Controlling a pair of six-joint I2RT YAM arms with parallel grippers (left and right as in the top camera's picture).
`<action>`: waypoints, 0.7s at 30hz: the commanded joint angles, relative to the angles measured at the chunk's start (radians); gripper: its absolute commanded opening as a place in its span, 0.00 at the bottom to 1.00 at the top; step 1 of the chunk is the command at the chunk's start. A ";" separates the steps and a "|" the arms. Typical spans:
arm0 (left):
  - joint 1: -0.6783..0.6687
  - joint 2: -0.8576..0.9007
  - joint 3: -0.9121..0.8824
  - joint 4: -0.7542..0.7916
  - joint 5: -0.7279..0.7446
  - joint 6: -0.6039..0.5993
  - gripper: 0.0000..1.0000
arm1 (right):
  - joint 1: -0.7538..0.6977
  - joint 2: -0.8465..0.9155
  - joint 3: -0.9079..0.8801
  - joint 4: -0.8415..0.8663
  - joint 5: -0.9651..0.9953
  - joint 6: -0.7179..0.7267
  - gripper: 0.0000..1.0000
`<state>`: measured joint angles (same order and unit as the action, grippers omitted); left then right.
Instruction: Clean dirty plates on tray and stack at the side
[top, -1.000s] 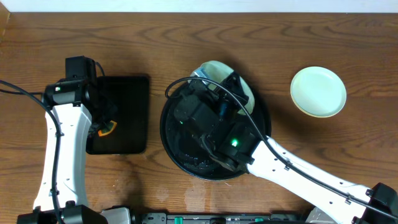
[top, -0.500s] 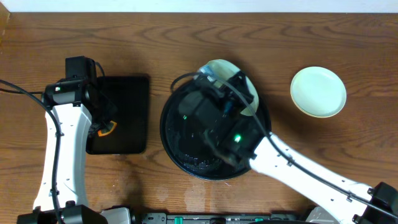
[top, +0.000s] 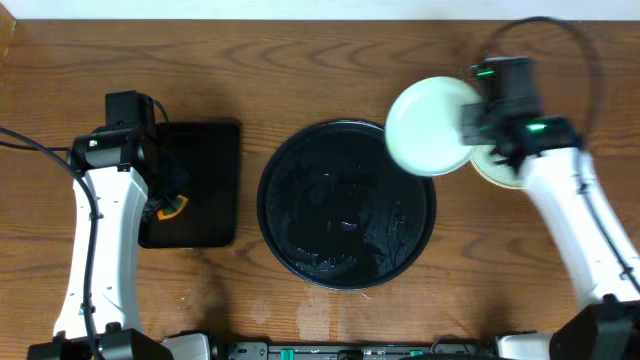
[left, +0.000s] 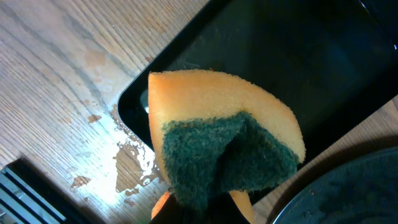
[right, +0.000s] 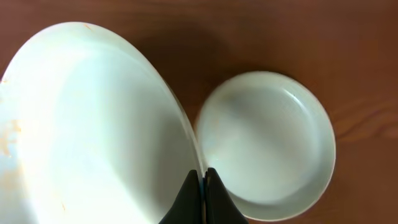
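Note:
A pale mint-green plate (top: 428, 127) hangs tilted above the table, just right of the round black tray (top: 300, 190). My right gripper (top: 471, 126) is shut on its rim. In the right wrist view the fingertips (right: 194, 186) pinch the edge of this plate (right: 93, 124), which bears faint orange traces at its left edge. A second mint plate (right: 267, 143) lies on the wood to the right of the held one, mostly hidden under the arm in the overhead view (top: 498, 172). The tray holds no plate and looks wet. My left gripper (top: 165, 197) is shut on an orange and green sponge (left: 224, 143).
A rectangular black tray (top: 200, 160) lies at the left, under the left gripper and the sponge. Water is pooled on the wood (left: 130, 168) beside its corner. The round tray's rim (left: 348, 193) shows at the lower right of the left wrist view.
The right arm lifted the plate off the round tray and swung it right, toward the plate on the table. The left arm has not moved.

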<state>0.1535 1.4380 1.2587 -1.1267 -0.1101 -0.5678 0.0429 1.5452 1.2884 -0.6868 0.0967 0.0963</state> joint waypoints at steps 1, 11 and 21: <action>0.003 -0.001 -0.008 -0.006 -0.006 0.014 0.08 | -0.169 -0.015 -0.026 -0.001 -0.246 0.048 0.01; 0.003 -0.001 -0.008 -0.006 -0.006 0.014 0.08 | -0.439 -0.013 -0.230 0.188 -0.231 0.074 0.01; 0.003 -0.001 -0.008 -0.005 -0.006 0.014 0.08 | -0.463 -0.012 -0.322 0.342 -0.120 0.195 0.01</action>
<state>0.1535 1.4380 1.2579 -1.1263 -0.1101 -0.5678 -0.4091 1.5444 0.9737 -0.3588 -0.0490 0.2466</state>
